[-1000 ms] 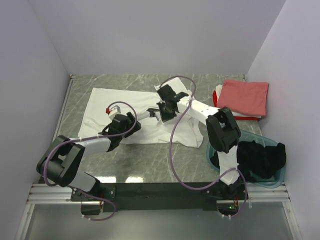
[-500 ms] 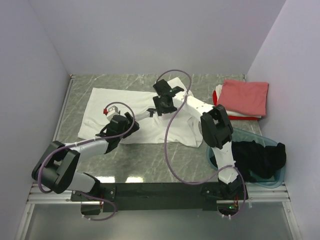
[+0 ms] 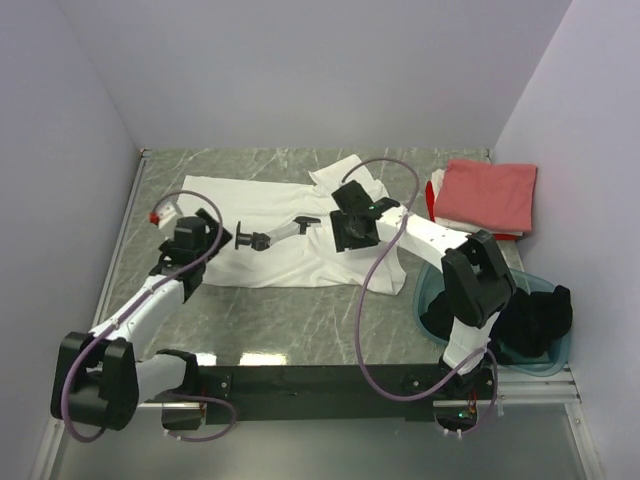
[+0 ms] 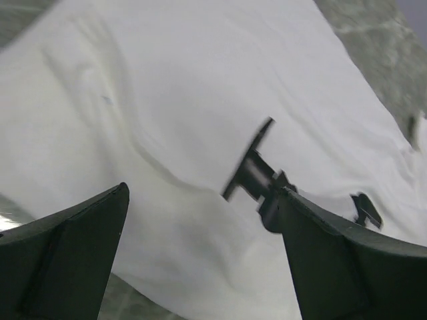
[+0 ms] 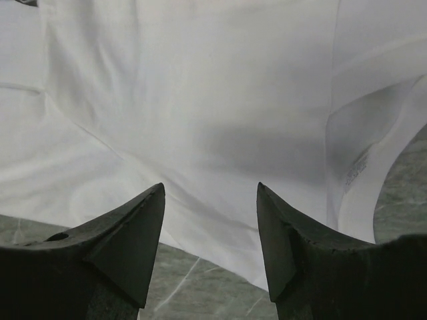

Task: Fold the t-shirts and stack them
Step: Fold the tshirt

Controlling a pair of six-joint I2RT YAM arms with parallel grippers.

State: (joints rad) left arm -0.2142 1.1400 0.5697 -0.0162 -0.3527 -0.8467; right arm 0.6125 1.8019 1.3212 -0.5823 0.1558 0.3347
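A large white t-shirt (image 3: pixel 285 260) with a dark graphic (image 3: pixel 272 236) lies spread across the middle of the table. My left gripper (image 3: pixel 190 243) hovers open over its left part; in the left wrist view the white t-shirt (image 4: pixel 167 100) and its graphic (image 4: pixel 253 177) lie below my left gripper (image 4: pixel 203 200). My right gripper (image 3: pixel 348 228) is open above the shirt's right part, and my right gripper (image 5: pixel 210 190) holds nothing over the white t-shirt (image 5: pixel 200 100) near its collar. A folded salmon-pink t-shirt (image 3: pixel 488 192) tops a stack at the right.
A translucent teal tub (image 3: pixel 545 360) at the near right holds a black t-shirt (image 3: pixel 520 315). Red and white cloth edges (image 3: pixel 437 200) show under the pink shirt. Walls close in the grey marbled table (image 3: pixel 290 320) on three sides.
My right gripper has gone from shut to open, let go of the white cloth and shifted right. My left gripper has moved left toward the shirt's left edge.
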